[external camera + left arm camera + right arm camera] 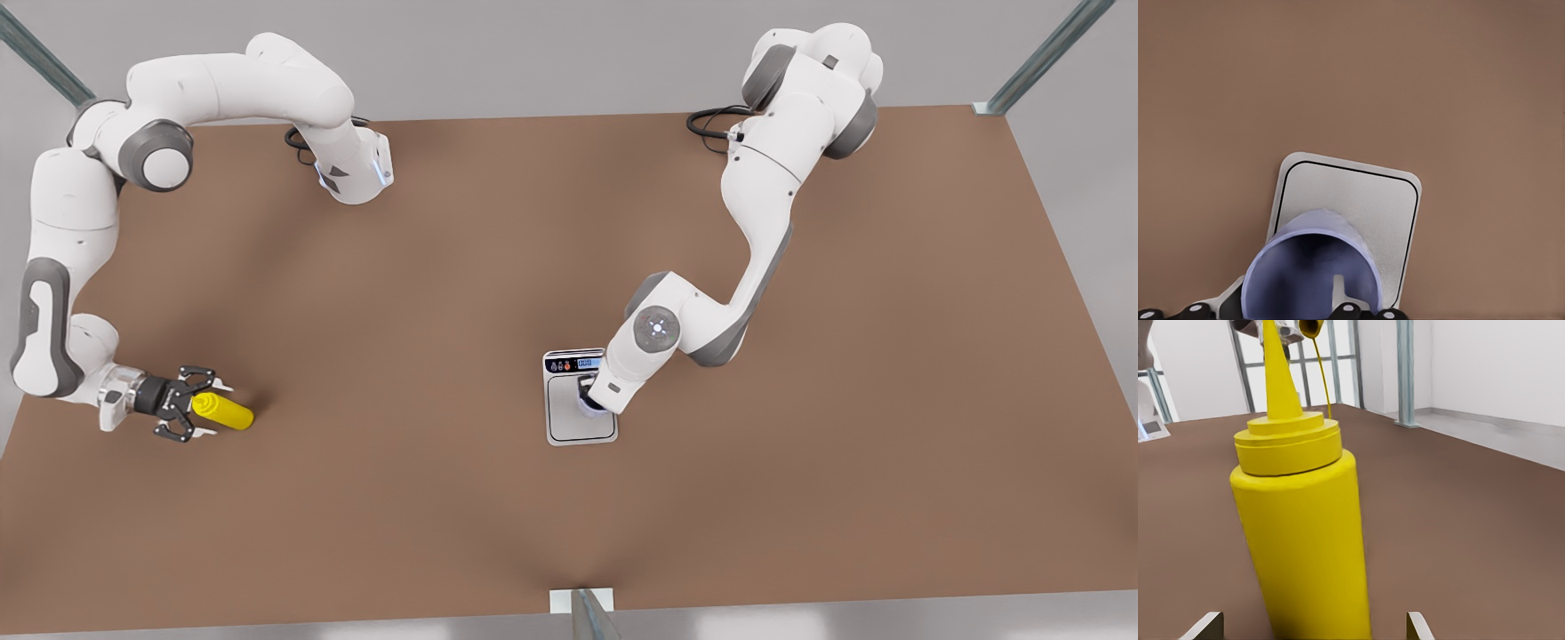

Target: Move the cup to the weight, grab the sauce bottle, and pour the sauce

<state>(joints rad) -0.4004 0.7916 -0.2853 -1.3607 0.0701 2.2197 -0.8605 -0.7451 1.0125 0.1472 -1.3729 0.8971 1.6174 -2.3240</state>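
Note:
The lavender-blue cup [1313, 270] stands over the grey plate of the weight [1365, 200], near the plate's edge on the gripper's side. My left gripper [1285, 303] is partly open at the cup; I cannot tell whether the cup rests on the plate. In the front view this gripper [591, 404] hangs over the weight [578, 433], right of centre, hiding most of the cup [587, 409]. The yellow sauce bottle [1301, 527] stands upright on the table. My right gripper [1311, 627] is open, its fingers well clear on either side. The front view puts the sauce bottle [227, 413] and right gripper [216, 410] at the left.
The brown table [569, 267] has wide bare room between the two arms. Metal frame posts [1045, 58] stand at the far corners, and a small bracket [582, 602] sits at the middle of the near edge. Both arm bases stand along the far edge.

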